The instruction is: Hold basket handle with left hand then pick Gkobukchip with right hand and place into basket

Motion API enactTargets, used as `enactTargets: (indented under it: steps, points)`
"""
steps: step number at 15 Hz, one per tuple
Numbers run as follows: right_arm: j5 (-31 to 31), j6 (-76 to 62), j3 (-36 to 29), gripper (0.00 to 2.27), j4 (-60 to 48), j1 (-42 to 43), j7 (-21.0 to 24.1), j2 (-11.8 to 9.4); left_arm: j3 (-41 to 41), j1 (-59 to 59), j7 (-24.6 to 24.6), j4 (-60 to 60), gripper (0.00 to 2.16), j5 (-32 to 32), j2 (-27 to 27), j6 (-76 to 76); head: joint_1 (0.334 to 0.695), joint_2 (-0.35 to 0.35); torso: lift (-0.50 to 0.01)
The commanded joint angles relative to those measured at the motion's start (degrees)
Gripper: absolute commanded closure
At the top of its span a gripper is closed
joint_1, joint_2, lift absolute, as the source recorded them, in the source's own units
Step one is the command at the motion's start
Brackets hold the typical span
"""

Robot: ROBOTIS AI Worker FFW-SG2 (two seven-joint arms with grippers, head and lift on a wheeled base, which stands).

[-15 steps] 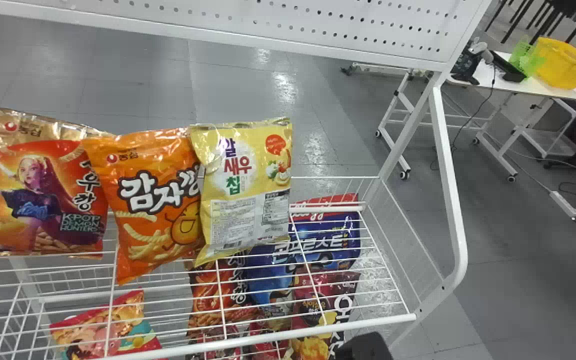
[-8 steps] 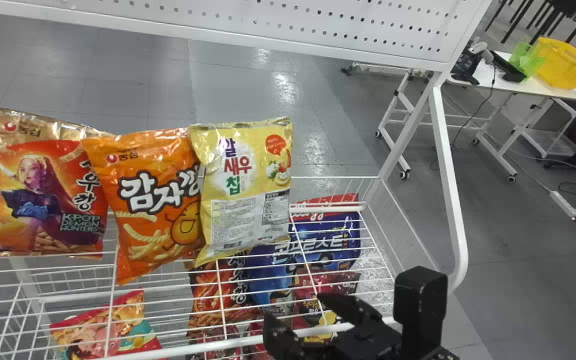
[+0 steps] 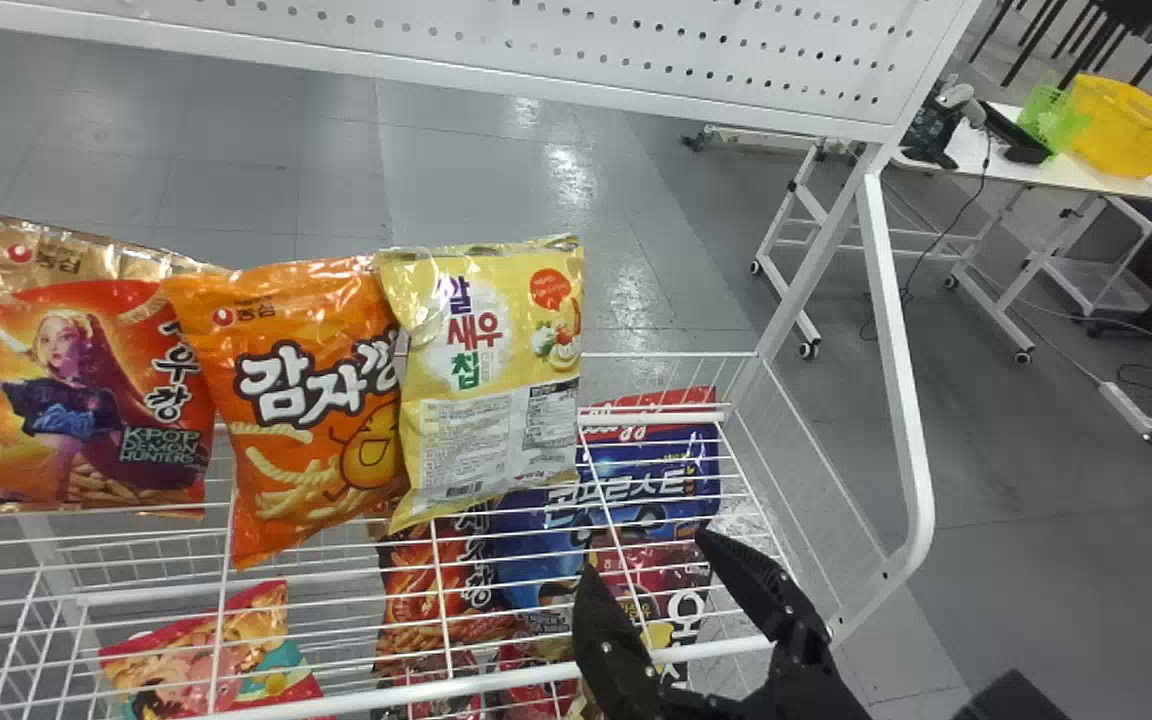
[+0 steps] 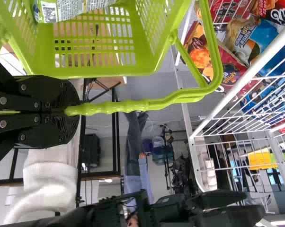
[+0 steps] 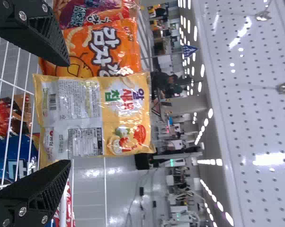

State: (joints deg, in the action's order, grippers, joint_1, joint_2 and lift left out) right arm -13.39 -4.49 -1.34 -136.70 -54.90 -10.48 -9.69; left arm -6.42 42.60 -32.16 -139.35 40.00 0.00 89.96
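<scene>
My right gripper (image 3: 648, 568) stands open at the shelf's front edge, below the yellow chip bag (image 3: 491, 380). In the right wrist view, the open right gripper (image 5: 69, 113) has the yellow bag (image 5: 93, 118) between and beyond its fingers, without a visible grip. Which bag is the Gkobukchip, I cannot tell. The left wrist view has my left gripper (image 4: 72, 111) shut on the handle (image 4: 133, 105) of the green basket (image 4: 95, 72). Part of a printed bag (image 4: 69, 9) lies inside the basket.
Left of the yellow bag are an orange bag (image 3: 306, 400) and a red bag (image 3: 86, 390) on the wire shelf (image 3: 536, 676). Several bags, including a blue one (image 3: 636, 480), lie below. A white frame post (image 3: 901, 380) rises at right, and a perforated panel (image 3: 636, 50) is behind.
My right gripper has come up into the head view from the bottom edge and turned, its fingers now pointing up toward the shelf. The bags have stayed in place.
</scene>
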Motion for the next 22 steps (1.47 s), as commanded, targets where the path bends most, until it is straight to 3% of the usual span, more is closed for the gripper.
enactTargets:
  steps: [1, 8, 22]
  points:
    - [-0.1, -6.3, 0.0, 0.08, 0.8, -2.8, 0.4, -0.1, 0.0, -0.1, -0.2, 0.1, 1.45, 0.0, -0.1, 0.1, 0.695, -0.350, -0.032]
    - [0.4, -11.9, 0.5, 0.07, 0.8, -7.3, 5.7, -0.4, -0.2, 0.1, -1.4, 1.5, 1.45, 0.2, -0.1, 0.1, 0.695, -0.350, -0.032]
    - [1.9, -11.5, 1.3, 0.08, 1.0, -7.9, 9.0, -1.0, -0.4, 0.5, -1.5, 0.3, 1.45, 0.3, -0.1, 0.1, 0.695, -0.350, -0.032]
